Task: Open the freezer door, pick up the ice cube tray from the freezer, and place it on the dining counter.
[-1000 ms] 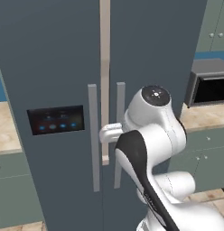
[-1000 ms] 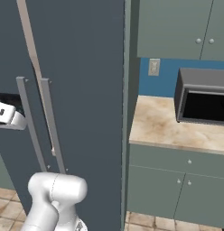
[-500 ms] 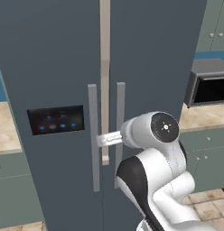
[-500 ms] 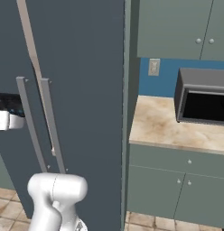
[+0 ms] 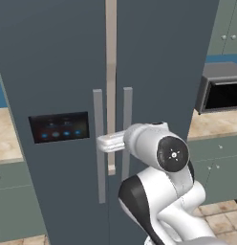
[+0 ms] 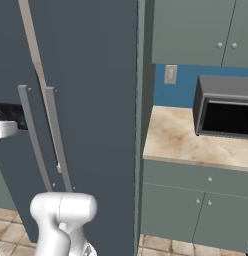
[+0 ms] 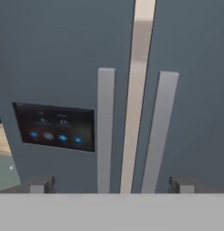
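The freezer door (image 5: 53,72) is the left, dark slate door with the black control panel (image 5: 58,128) and blue lights, and it stands shut. Its grey bar handle (image 5: 98,143) runs vertically next to the centre seam. My gripper (image 5: 103,142) reaches in level at mid-handle height, just in front of the two handles. In the hand view the gripper (image 7: 111,185) is open wide. The freezer handle (image 7: 105,131) and the other door's handle (image 7: 159,131) both rise between the fingertips (image 7: 41,184), and nothing is held. The ice cube tray is hidden behind the door. The dining counter is out of view.
The plain dark door (image 5: 163,72) with its own handle (image 5: 126,134) hangs to the right of the seam. Further right, a microwave (image 6: 226,112) sits on a beige counter (image 6: 186,142) over grey-green cabinets (image 6: 196,205). My own arm (image 5: 163,191) fills the lower middle.
The arm's upper joints have swung down and to the right. The hand has stayed by the handles, dipping slightly. The gripper stays open and the door stays shut.
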You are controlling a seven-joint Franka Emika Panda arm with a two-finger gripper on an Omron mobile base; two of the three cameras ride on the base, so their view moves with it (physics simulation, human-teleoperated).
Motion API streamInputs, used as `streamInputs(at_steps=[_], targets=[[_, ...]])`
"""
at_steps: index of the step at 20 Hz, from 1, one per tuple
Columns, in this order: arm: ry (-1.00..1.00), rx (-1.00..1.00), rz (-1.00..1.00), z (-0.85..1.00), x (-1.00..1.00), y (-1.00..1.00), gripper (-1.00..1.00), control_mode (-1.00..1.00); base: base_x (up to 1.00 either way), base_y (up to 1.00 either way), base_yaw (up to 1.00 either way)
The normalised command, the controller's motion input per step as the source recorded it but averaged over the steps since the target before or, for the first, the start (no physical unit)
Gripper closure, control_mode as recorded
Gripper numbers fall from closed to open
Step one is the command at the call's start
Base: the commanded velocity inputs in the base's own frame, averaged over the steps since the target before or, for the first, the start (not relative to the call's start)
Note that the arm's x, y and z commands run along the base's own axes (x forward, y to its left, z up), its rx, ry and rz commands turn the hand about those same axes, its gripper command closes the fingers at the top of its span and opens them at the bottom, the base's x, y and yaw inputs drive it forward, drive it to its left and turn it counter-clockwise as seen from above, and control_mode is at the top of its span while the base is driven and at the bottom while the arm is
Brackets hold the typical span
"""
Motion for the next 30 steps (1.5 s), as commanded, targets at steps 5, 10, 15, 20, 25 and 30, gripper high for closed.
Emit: streamInputs(at_steps=[5,10,15,20,25,30], targets=[[-0.29,0.06,0.0,0.0,0.0,0.0,-1.0,-1.0,0.0,0.0,0.0],[-0.27,0.06,0.0,0.0,0.0,0.0,-1.0,-1.0,0.0,0.0,0.0],[-0.2,0.07,0.0,0.0,0.03,-0.02,-1.0,-1.0,0.0,0.0,0.0],[-0.16,0.06,0.0,0.0,0.04,-0.06,-1.0,-1.0,0.0,0.0,0.0],[-0.05,0.02,0.0,-0.01,0.05,-0.2,-1.0,-1.0,0.0,0.0,0.0],[-0.01,0.0,0.0,-0.03,0.21,-0.12,-1.0,-1.0,0.0,0.0,0.0]])
